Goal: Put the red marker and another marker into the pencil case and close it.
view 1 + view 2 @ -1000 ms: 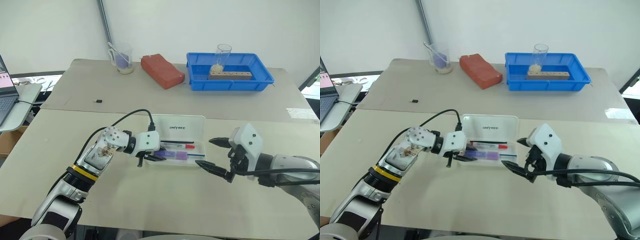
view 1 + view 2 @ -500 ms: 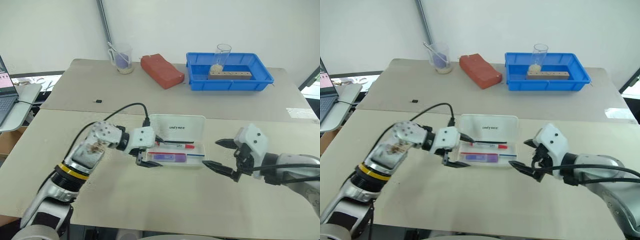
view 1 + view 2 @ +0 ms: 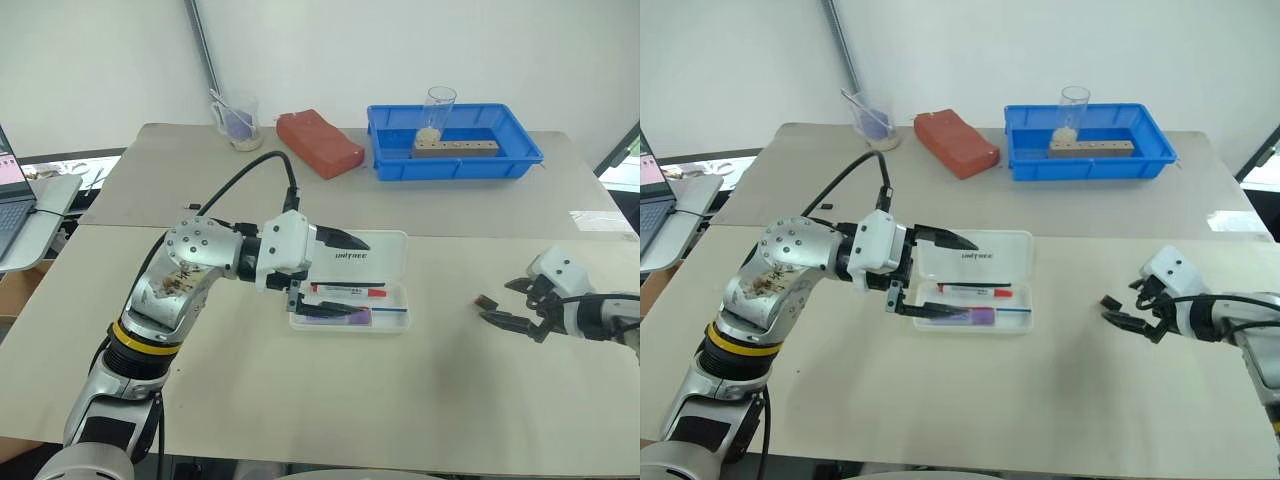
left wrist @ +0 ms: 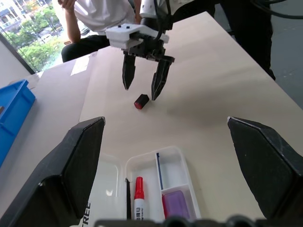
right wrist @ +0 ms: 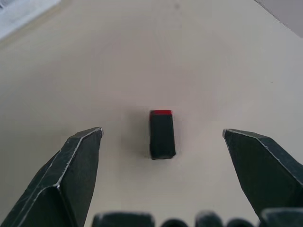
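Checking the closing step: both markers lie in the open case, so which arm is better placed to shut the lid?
Left. The left gripper hangs open right over the pencil case; the right gripper is off to the right.

The pencil case point(image 3: 372, 262) is found open at the middle of the table point(image 3: 300, 400), with the red marker point(image 3: 348, 290) and another marker point(image 3: 345, 313) laid inside, a small block point(image 3: 486, 301) well to its right, and a tray point(image 3: 455, 160), brick point(image 3: 320, 142) and cup point(image 3: 240, 122) behind.
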`<state>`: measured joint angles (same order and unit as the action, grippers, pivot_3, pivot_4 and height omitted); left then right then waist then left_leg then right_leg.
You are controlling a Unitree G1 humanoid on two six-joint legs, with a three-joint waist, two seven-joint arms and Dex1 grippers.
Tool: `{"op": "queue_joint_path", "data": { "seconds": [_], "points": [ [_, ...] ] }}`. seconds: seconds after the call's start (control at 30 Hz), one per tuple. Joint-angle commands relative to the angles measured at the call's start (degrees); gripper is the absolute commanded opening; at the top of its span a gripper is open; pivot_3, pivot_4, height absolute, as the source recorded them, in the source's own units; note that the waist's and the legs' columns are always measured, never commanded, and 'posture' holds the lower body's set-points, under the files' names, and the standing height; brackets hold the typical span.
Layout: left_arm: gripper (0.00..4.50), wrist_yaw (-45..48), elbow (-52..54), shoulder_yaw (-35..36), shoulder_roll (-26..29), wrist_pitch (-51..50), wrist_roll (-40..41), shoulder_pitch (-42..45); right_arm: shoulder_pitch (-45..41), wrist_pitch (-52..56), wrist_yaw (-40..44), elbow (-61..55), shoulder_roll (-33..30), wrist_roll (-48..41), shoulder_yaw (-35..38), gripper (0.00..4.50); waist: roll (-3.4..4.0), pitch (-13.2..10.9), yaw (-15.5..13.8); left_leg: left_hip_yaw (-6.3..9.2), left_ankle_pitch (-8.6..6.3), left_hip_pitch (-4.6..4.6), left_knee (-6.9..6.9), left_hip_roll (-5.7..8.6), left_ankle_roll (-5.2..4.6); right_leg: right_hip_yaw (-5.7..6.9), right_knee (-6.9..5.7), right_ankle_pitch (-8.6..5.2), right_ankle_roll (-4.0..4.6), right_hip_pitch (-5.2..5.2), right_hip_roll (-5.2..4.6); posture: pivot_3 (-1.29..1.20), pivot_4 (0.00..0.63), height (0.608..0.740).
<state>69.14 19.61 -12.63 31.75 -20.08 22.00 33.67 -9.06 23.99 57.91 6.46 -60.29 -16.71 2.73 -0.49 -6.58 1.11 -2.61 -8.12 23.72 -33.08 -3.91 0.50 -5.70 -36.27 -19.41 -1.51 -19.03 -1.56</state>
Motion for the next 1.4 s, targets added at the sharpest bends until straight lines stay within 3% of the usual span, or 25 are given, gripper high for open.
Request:
{"op": "queue_joint_path", "data": {
  "seconds": [0.03, 0.2, 0.37, 0.63, 0.8, 0.97, 1.4],
  "points": [
    [4.39, -1.20, 3.01, 0.59, 0.27, -0.57, 1.47, -0.73, -3.99, -1.99, 2.83, 3.48, 0.53, 1.60, -1.04, 4.50, 0.03, -0.01, -0.18, -0.01, 0.00, 0.01, -0.01, 0.00, 0.00, 0.00, 0.00, 0.01, 0.02, 0.00, -0.01, 0.00, 0.150, 0.740],
    [4.39, -1.27, 3.75, 0.06, 1.14, 1.03, 0.64, -3.12, -7.54, -3.26, 5.94, 9.35, 1.31, 4.58, -4.14, 4.50, 0.04, -0.02, -0.52, -0.01, 0.00, -0.01, -0.16, 0.01, 0.00, 0.00, 0.02, 0.06, 0.06, 0.15, -0.02, 0.00, 0.150, 0.740],
    [4.50, -1.43, 4.13, 0.29, 1.76, 1.12, 0.86, -3.82, -9.06, -4.21, 7.34, 12.19, 1.71, 6.32, -4.91, 3.05, 0.05, -0.02, -0.50, 0.00, 0.00, 0.00, -0.23, 0.06, 0.01, -0.01, 0.06, 0.07, 0.04, 0.25, -0.06, 0.00, 0.150, 0.740],
    [4.50, -1.78, 5.44, 0.44, 2.00, -0.21, 1.97, -4.59, -7.81, -5.40, 9.66, 7.51, 1.25, 5.04, -3.05, 0.24, 0.06, -0.02, -0.44, 0.02, -0.01, -0.04, -0.23, 0.05, 0.00, 0.00, 0.07, 0.07, 0.04, 0.32, -0.04, 0.00, 0.150, 0.740],
    [4.50, -1.64, 6.49, 1.26, 3.50, -1.69, 3.11, -6.25, -7.56, -1.60, 12.55, -7.30, 0.75, 0.95, -2.16, 0.22, 0.20, -0.05, -0.22, 0.03, -0.01, -0.04, -0.22, 0.04, 0.00, 0.00, 0.06, 0.06, 0.02, 0.31, -0.03, 0.00, 0.150, 0.740],
    [4.50, -0.22, 7.56, 1.21, 6.85, -2.73, 3.80, -8.70, -10.85, 4.71, 11.75, -20.16, 4.42, -1.46, -6.80, 0.22, 0.20, -0.08, -0.13, 0.10, -0.02, -0.10, -0.18, -0.04, 0.01, 0.01, 0.04, 0.04, -0.02, 0.30, 0.05, 0.00, 0.150, 0.740],
    [4.50, -2.13, 11.00, 1.44, 9.49, -5.41, 5.02, -11.01, -17.64, -0.12, 14.50, -16.90, 10.76, 5.96, -19.80, 0.22, 0.18, -0.09, -0.46, 0.12, -0.02, 0.00, -0.23, -0.01, 0.00, 0.02, 0.04, 0.07, 0.05, 0.24, 0.02, 0.00, 0.150, 0.740]
  ]
}}
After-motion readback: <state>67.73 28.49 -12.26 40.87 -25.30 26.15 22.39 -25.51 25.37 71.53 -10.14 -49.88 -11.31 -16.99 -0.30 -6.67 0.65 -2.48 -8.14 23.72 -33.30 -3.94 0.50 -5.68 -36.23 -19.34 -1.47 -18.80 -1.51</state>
